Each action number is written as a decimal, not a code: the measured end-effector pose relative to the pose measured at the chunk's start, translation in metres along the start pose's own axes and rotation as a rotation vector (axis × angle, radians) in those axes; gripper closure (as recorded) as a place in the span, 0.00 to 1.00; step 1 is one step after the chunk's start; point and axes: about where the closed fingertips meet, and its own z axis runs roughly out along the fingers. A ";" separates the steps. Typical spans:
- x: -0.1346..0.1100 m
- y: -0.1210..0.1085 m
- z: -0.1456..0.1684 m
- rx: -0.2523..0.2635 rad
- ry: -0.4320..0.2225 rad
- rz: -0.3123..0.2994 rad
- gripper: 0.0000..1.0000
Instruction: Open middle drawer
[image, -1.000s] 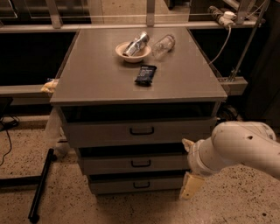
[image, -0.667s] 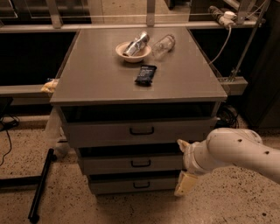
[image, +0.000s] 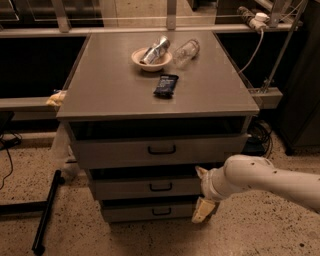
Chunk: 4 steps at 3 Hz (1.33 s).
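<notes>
Grey flat middle drawer front (image: 125, 189): shut; black loop handle (image: 161, 187) free.
White two-finger hand (image: 198, 195): open, at drawer's right end, aimed toward handle.

The hand (image: 201, 192), jaws apart, sits at the right end of the middle drawer (image: 125, 189).

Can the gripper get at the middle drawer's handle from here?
Probably yes: the gripper hangs open in front of the middle drawer, off to one side of the handle, with nothing between them.

Robotics lab: speckled floor (image: 125, 240), pincer (image: 201, 192) beside grey cabinet (image: 115, 85).
</notes>
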 end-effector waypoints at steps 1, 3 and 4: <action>0.000 0.000 0.000 0.000 0.000 0.000 0.00; 0.021 -0.004 0.023 0.020 0.053 -0.031 0.00; 0.035 -0.014 0.037 0.038 0.055 -0.041 0.00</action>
